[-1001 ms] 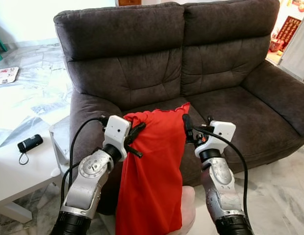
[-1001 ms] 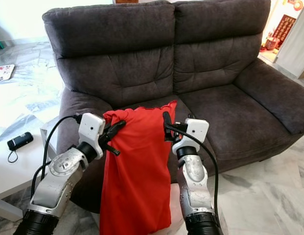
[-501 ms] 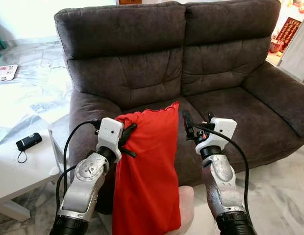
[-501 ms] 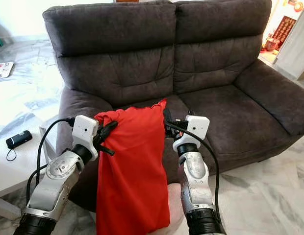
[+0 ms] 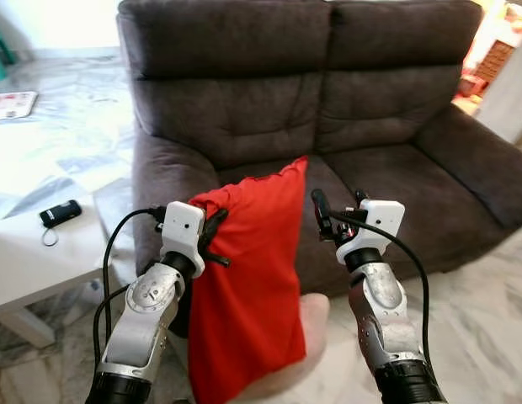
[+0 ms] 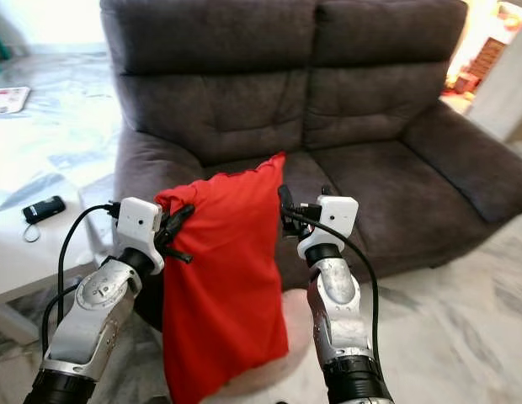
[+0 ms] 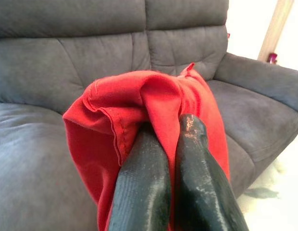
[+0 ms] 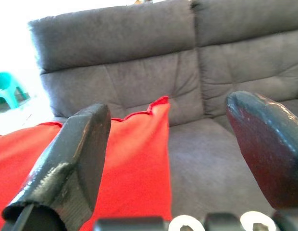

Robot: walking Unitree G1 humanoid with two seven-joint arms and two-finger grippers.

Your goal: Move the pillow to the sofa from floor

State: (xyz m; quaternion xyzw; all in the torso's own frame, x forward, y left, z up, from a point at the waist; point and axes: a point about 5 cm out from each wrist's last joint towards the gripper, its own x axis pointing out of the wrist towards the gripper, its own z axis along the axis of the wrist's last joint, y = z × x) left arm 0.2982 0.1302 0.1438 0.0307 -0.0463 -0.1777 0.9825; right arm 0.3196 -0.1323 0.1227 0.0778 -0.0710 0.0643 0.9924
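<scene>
While the left claw pinches the upper corner of the red pillow, its two black fingers pressed together on a fold of the cloth, the pillow hangs down in front of the robot, held up off the floor. The top edge of the pillow rises to a point toward the right, and its lower end droops over a pale rounded cushion that lies on the marble floor just in front of the sofa.

The right claw stands just beside the pillow's right edge with its fingers spread wide apart and nothing between them; whether it touches the cloth cannot be told.

Beyond both claws stands the dark grey two-seat sofa, its seat cushions bare and its front edge partly hidden by the hanging pillow. The pillow is near the left seat but hangs in front of the sofa, not resting on it.

To the robot's left is a white bench, close to the sofa's left armrest, and a small black device with a cord lies on its top. Farther back on the left, a flat printed sheet lies on the floor. At the far right, past the sofa's right armrest, something red stands in a bright doorway, too blurred to name.
</scene>
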